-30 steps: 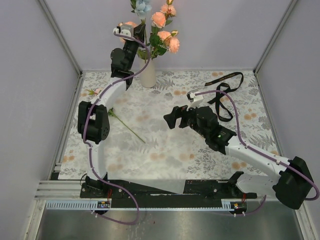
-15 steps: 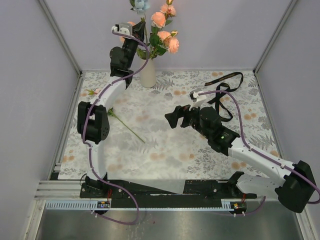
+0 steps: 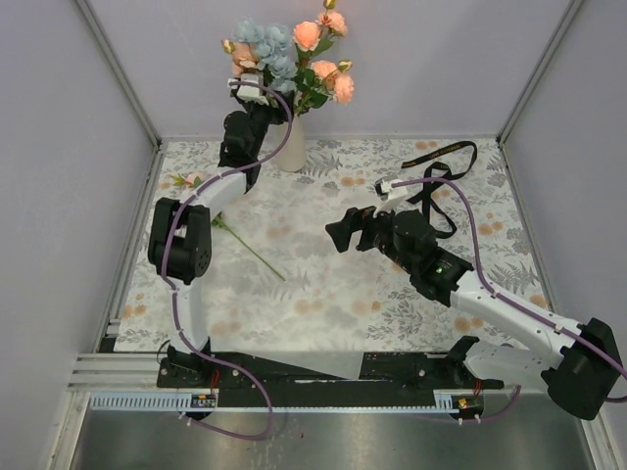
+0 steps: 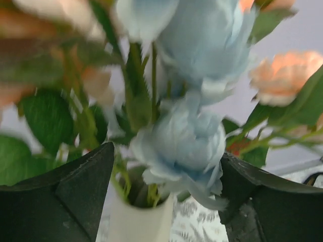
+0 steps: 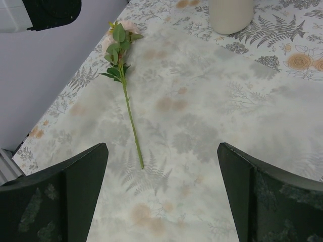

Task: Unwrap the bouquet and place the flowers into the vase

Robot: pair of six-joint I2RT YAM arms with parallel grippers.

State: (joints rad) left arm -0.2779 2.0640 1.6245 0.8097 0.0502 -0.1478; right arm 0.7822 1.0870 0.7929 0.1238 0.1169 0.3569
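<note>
Left gripper (image 4: 166, 151) fingers spread apart, holding nothing, blue flowers (image 4: 184, 143) standing between them in the vase (image 4: 136, 222), right gripper (image 5: 161, 146) wide open and empty above the table (image 5: 242, 111), loose rose (image 5: 126, 96) lying flat beyond its fingers

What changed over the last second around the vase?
The left gripper came down toward the vase and opened, letting go of the blue flower, which now sits lower among the roses. The right gripper stayed open; one loose flower and the ribbon lie unmoved.
</note>
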